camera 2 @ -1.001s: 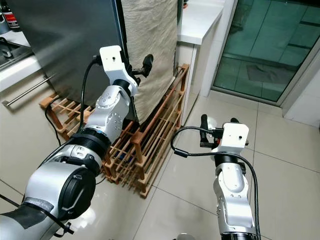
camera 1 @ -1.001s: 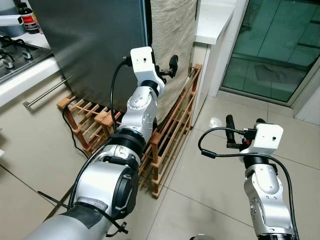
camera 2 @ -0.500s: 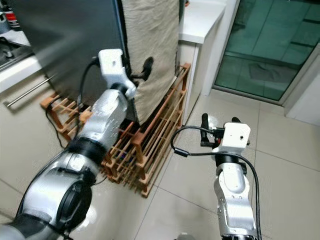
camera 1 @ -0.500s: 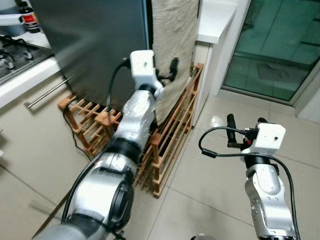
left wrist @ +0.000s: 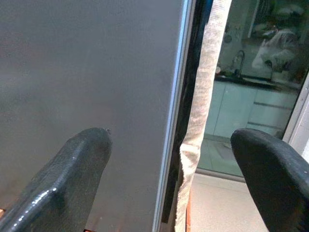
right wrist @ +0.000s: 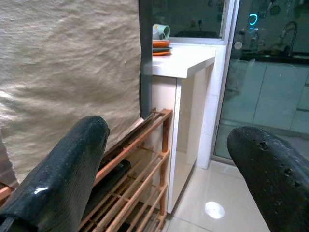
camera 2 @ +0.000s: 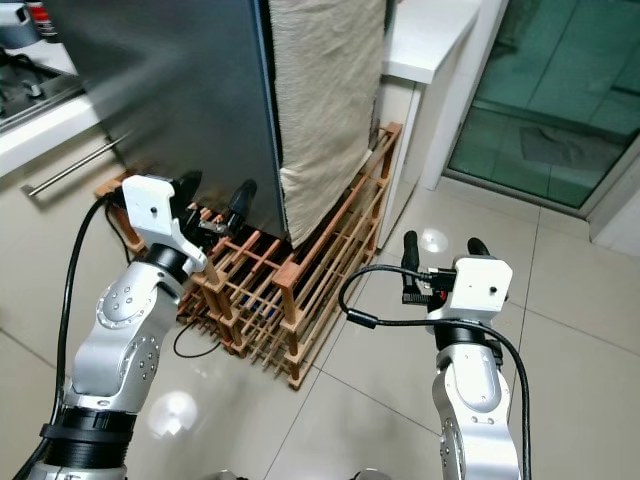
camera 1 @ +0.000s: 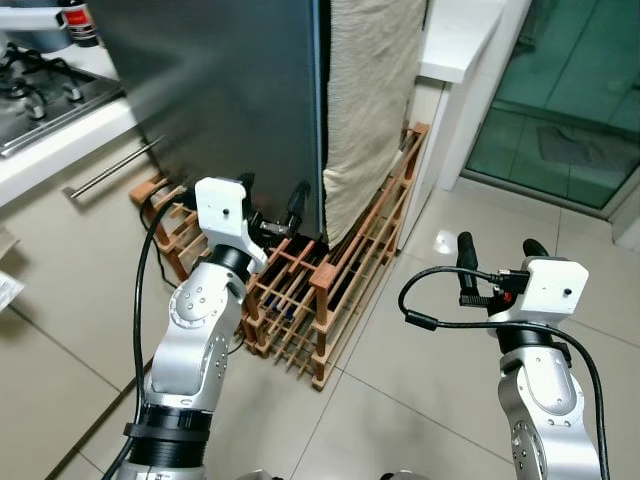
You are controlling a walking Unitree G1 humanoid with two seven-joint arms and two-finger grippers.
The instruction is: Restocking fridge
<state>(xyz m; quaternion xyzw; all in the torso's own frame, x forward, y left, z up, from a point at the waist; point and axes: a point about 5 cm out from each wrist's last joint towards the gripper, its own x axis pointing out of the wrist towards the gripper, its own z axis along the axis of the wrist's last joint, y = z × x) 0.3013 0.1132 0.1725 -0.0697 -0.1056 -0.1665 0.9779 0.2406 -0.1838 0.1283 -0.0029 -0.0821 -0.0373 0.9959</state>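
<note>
Kitchen corner seen from the head camera, looking down. Tall dark grey fridge (camera 1: 230, 90) with its door shut, a beige cloth (camera 1: 370, 90) hanging down its side edge, and a low wooden slatted rack (camera 1: 330, 270) on the tiled floor around its base. White counter (camera 1: 455, 40) just past the cloth, glass door (camera 1: 570, 90) beyond.

Left gripper (camera 1: 268, 205) raised low in front of the fridge's bottom corner, above the rack, fingers spread apart and empty, close to the door edge but apparently not touching. From the left wrist camera: bare door face and the dark gap at its edge framed between the two fingers (left wrist: 77, 169).

Right gripper (camera 1: 497, 247) held out over bare floor, well apart from the fridge, fingers spread, holding nothing.

No food, bottle or other stock carried in either gripper. Judged very early: door not yet opened, nothing loaded; opening, fetching and shelving all left to do.
</note>
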